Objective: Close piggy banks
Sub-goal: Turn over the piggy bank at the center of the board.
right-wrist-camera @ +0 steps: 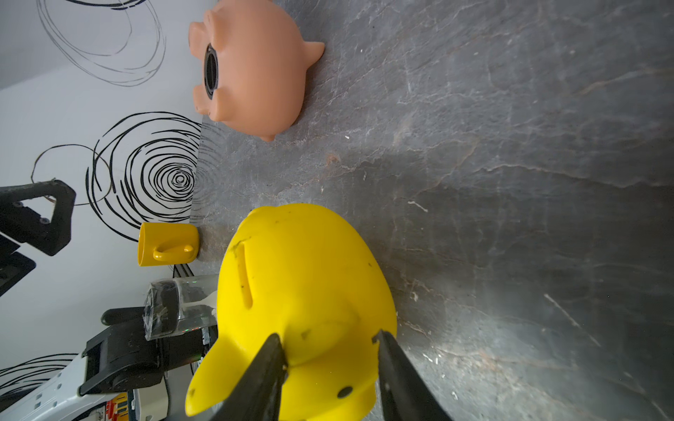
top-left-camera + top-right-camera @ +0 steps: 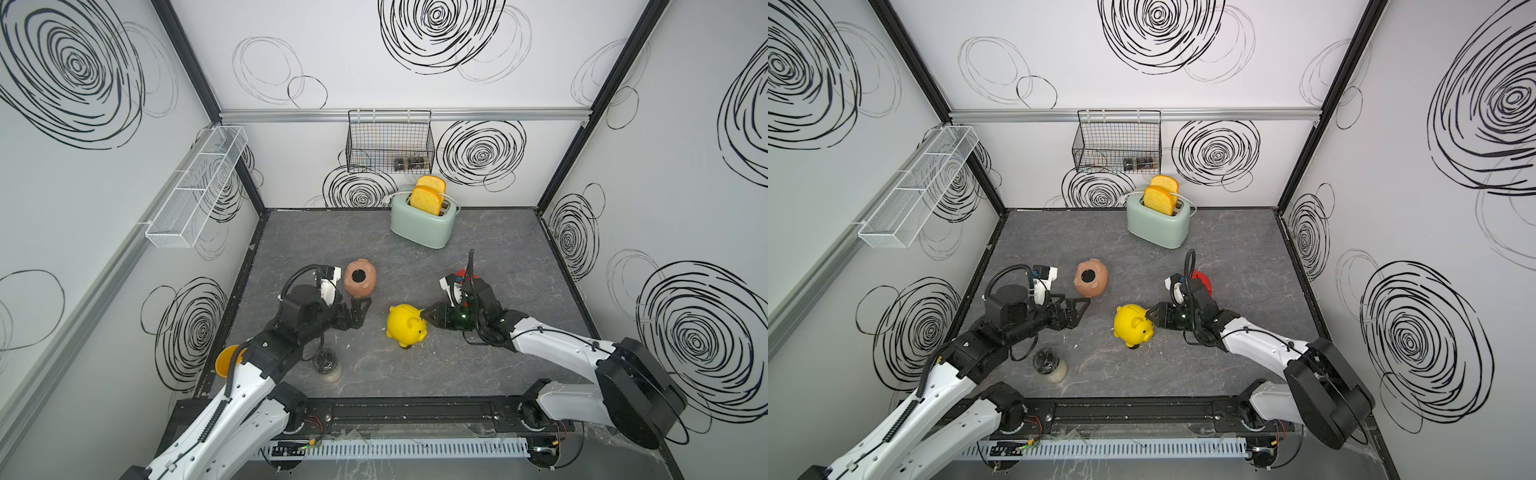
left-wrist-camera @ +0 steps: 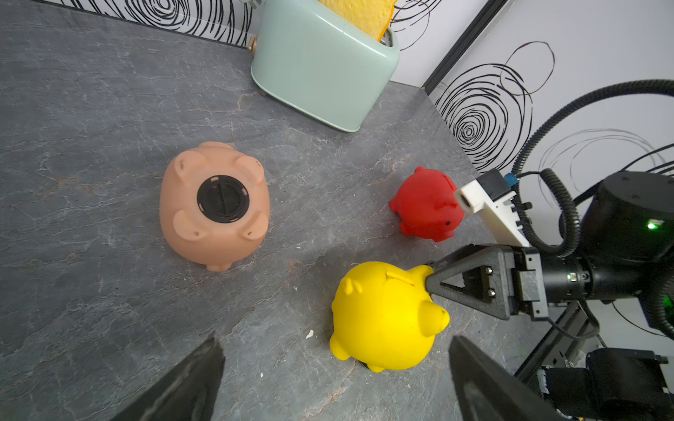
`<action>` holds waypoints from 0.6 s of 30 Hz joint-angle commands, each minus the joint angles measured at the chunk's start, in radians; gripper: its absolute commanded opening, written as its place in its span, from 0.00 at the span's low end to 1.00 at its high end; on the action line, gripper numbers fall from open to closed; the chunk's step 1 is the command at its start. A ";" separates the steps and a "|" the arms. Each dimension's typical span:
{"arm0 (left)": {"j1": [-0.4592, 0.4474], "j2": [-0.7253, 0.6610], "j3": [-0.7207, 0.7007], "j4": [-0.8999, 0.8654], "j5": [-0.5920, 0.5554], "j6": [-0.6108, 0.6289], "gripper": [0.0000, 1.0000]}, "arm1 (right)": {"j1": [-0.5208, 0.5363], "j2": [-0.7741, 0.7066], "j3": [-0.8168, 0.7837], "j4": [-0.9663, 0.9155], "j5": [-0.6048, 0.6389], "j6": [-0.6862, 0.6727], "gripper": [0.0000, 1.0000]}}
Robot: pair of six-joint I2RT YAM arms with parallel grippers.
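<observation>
At right hand [image 2: 423, 314]: yellow pig [image 2: 405, 330], clamped at the head, belly down on desk [image 2: 457, 365].
Left hand [image 2: 362, 313]: fingers apart, nearer pink pig [image 2: 360, 278].

The light is bright, soft and even, coming from above, so the yellow piggy bank [image 2: 407, 330] gives only a faint shadow on the grey table [image 2: 415, 374]. Both top views are sharp, but the black corner post [image 2: 187, 60] leans outward from lens distortion. In the right wrist view the fingers [image 1: 264, 375] of the right gripper [image 1: 330, 346] are blurred, and in the left wrist view the mint-green toaster [image 3: 321, 69] has a mild sheen.
</observation>
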 commanded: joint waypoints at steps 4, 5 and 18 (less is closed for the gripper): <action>-0.006 -0.011 -0.005 0.021 -0.013 0.013 0.99 | -0.031 0.053 0.000 -0.058 0.018 -0.013 0.44; -0.006 -0.011 -0.005 0.019 -0.015 0.012 0.99 | -0.037 0.056 0.002 -0.059 0.016 -0.016 0.44; -0.007 -0.015 -0.005 0.019 -0.019 0.013 0.99 | -0.050 0.068 0.034 -0.082 0.024 -0.044 0.44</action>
